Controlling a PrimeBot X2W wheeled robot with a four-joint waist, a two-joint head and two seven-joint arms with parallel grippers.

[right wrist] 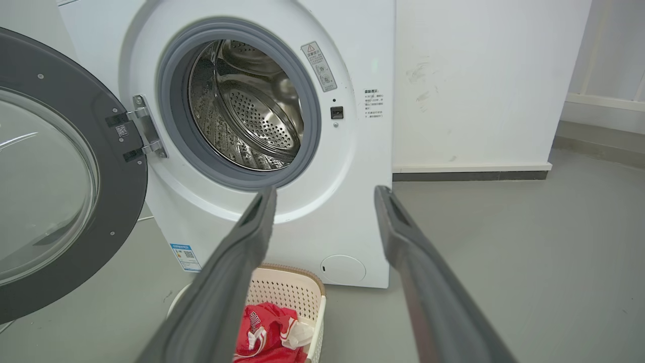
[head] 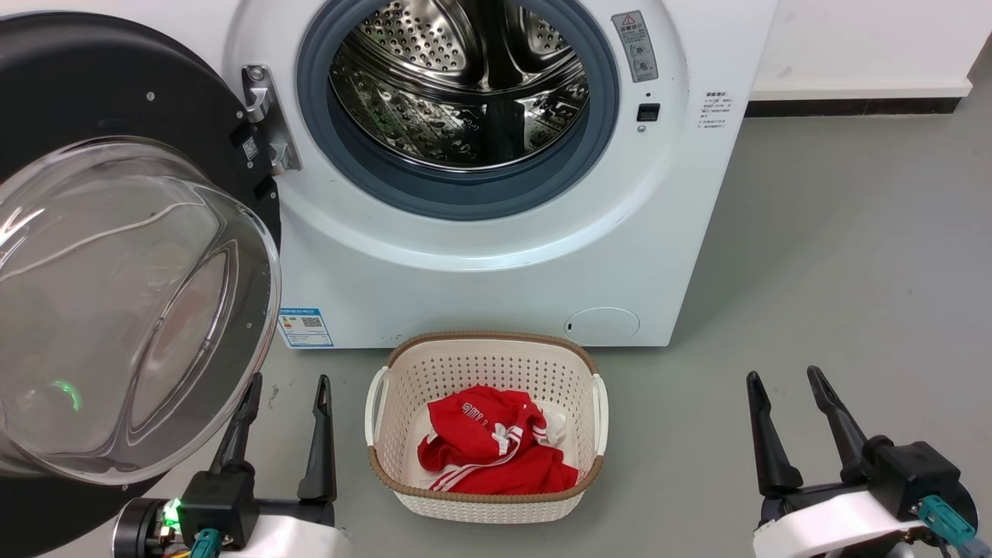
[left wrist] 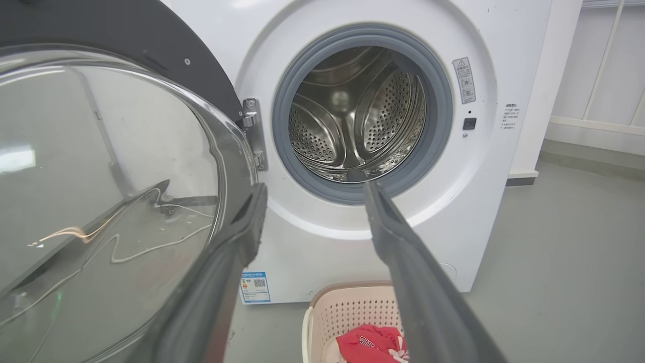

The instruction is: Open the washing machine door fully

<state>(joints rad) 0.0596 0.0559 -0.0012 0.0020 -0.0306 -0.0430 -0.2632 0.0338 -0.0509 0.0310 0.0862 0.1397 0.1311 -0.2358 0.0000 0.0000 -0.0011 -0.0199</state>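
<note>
At the lower left of the head view the left gripper (head: 287, 381) points up the frame with its jaws apart and nothing between them. At the lower right the right gripper (head: 783, 374) stands the same way, spread and empty. Between them a cream basket (head: 488, 339) sits on the grey floor (head: 814, 271) with a red garment (head: 488, 449) inside. The washing machine door (head: 116, 85) fills the left side of the frame, swung well out from the washing machine (head: 465, 287), its inner face turned toward the camera. The left gripper's outer finger lies just beside the lower rim of the glass bowl (head: 116, 310); whether it touches cannot be told. The door looks heavy and rigid, turning only about the metal hinge (head: 267, 116) at the upper middle left. The bowl is smooth, curved and probably slippery, a poor place to grip and the part most easily marked. The flat black ring (right wrist: 75, 262) around it seems the better contact, taken or pushed far from the hinge, where a light, steady press gives most leverage. Whether the hinge has reached its stop is unclear. Beyond, the grey seal (head: 465, 198) frames the empty steel drum (head: 457, 85).
</note>
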